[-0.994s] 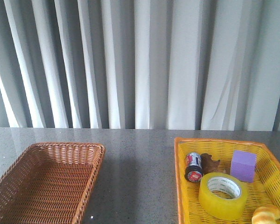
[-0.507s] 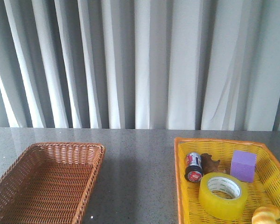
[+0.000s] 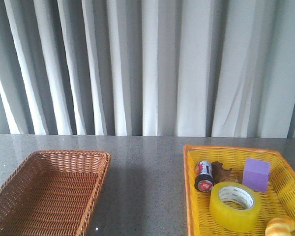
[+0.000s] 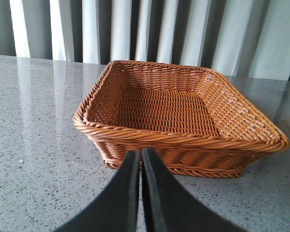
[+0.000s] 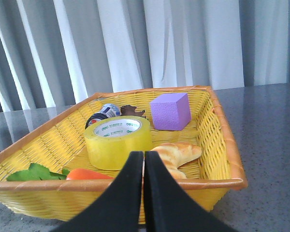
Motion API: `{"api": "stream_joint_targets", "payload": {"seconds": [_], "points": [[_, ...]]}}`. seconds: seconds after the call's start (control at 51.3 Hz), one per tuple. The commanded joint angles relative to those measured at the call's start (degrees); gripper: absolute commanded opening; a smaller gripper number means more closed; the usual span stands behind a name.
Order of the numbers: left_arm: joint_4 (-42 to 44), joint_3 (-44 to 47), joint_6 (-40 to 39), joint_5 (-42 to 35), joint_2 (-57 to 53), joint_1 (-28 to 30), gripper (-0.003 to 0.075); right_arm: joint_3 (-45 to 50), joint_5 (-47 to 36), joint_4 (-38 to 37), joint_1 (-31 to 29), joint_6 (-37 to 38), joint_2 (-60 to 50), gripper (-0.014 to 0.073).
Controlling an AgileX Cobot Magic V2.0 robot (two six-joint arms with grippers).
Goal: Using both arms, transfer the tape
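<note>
One roll: we see the tape [image 3: 234, 205] lying flat in the yellow basket [image 3: 189, 196], core hole facing up, on the right of the grey surface [image 3: 147, 172].
Neighbours: a small red-and-black can [image 3: 204, 176] and a brown piece sit just beside it on the far side; a purple block [image 3: 256, 174] is near its far right; a croissant [image 5: 176, 153] is just beside it in the right wrist view, where a carrot with green leaves [image 5: 82, 174] also lies close to the basket's near rim.
Weight and feel: we judge the roll thick, stiff and fairly heavy for its size; the glossy yellow wall looks slippery, the white printed core firmer.
Where to hold: we suggest one finger inside the core and one outside across the wall, on the side away from the croissant; a squeeze across the whole roll looks too wide.
Right pincer [image 5: 144, 159]: fingers pressed together, empty, aimed at the tape from outside the basket's near rim.
Left pincer [image 4: 140, 157]: fingers together, empty, facing the brown wicker basket [image 4: 135, 137], which holds nothing we can see.
Risk: we expect the roll to tilt or slide if gripped off-centre.
Progress: the tape is untouched, so the task has not yet begun.
</note>
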Motion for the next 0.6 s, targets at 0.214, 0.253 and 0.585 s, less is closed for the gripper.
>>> {"api": "stream_joint_targets", "payload": {"seconds": [0.214, 0.253, 0.585], "points": [[-0.27, -1.69, -0.84, -5.35, -0.86, 0.05, -0.0006, 0.28, -5.59, 1.31, -0.45, -0.24, 0.58, -0.0005], [-0.27, -1.69, -1.8, -6.16, -0.86, 0.05, -0.0006, 0.28, -5.99, 1.2, -0.45, -0.24, 0.58, -0.0005], [-6.23, -1.69, -18.67, -21.87, -0.86, 0.05, -0.0006, -2.45, -12.09, 6.01, -0.45, 0.65, 0.58, -0.0005]]}}
